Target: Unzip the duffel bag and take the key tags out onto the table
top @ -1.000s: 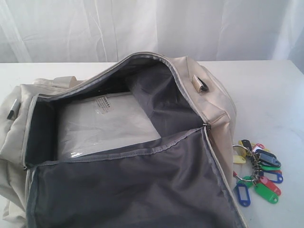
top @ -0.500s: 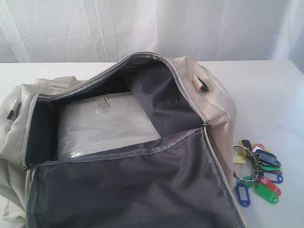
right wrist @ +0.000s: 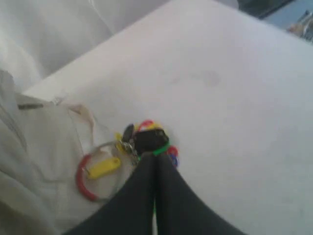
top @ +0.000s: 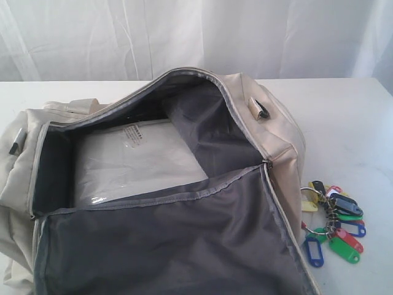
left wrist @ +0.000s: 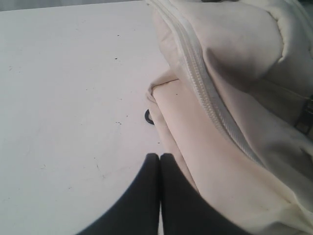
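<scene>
My right hand is pinched shut and holds nothing. It is close to the key tags. My left hand is shut too, most likely on something thin, next to the duffel bag. Only my right hand has moved in the last second. In the outside picture the tags lie on the table at the lower right, just beside the wide-open bag. I think the job is done. There is bare table to the right and behind, up to the curtain.
</scene>
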`<state>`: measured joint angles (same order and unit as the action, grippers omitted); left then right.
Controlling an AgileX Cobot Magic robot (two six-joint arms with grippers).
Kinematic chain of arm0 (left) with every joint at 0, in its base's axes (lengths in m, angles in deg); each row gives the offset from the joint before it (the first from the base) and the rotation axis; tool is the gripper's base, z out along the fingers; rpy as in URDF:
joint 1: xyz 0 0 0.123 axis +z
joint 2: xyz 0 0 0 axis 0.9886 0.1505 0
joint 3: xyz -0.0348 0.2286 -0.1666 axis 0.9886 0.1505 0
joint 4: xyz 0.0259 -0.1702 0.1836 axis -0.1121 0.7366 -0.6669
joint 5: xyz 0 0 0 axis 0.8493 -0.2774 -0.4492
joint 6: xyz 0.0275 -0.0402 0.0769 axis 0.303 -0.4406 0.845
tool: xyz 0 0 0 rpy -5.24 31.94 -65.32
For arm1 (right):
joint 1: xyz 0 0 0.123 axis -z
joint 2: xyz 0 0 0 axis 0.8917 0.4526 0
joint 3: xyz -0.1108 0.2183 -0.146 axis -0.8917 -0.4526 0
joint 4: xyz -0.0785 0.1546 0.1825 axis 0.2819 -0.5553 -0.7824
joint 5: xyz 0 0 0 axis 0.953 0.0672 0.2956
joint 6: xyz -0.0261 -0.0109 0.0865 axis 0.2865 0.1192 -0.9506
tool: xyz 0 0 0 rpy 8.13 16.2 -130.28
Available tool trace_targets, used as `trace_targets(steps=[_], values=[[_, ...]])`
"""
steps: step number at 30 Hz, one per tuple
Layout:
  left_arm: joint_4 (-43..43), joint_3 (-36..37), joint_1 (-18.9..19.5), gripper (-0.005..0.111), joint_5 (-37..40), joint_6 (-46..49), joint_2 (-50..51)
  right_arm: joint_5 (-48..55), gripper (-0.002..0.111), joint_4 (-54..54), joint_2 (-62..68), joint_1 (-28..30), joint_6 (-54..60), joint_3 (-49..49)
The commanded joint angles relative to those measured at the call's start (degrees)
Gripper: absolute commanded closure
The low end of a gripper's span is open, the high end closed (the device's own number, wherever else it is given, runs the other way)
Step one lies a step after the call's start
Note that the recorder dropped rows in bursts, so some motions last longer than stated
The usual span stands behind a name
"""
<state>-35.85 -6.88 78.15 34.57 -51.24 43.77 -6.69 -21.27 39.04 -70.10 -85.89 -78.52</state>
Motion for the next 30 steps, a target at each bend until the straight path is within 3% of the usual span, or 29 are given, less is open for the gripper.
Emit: trace_targets(steps=[1, 3, 7, 11, 27, 30], values=[[0.43, 0.16, 0.22, 0.107, -0.18, -0.34, -0.21, -13.22, 0.108, -2.38, -0.44, 0.25, 0.42, -6.4], [0.43, 0.16, 0.22, 0.107, -0.18, -0.34, -0.21, -20.5, 0.108, -2.48, -0.44, 0.25, 0.42, -6.4], [0.43, 0.16, 0.22, 0.107, -0.18, -0.34, -0.21, -23.51, 0.108, -2.85, -0.44, 0.15, 0.42, -6.4], [0.43, 0.16, 0.22, 0.107, -0.18, -0.34, -0.21, -23.39, 0.108, -11.49, -0.44, 0.15, 0.42, -6.4], [0.43, 0.16, 0.22, 0.107, -0.18, -0.34, -0.21, -22.96, 0.108, -11.52, -0.44, 0.15, 0.29, -6.4], [0.43, 0.16, 0.22, 0.107, -0.18, -0.34, -0.21, -15.48, 0.108, -11.21, -0.44, 0.15, 2.69, -6.4]])
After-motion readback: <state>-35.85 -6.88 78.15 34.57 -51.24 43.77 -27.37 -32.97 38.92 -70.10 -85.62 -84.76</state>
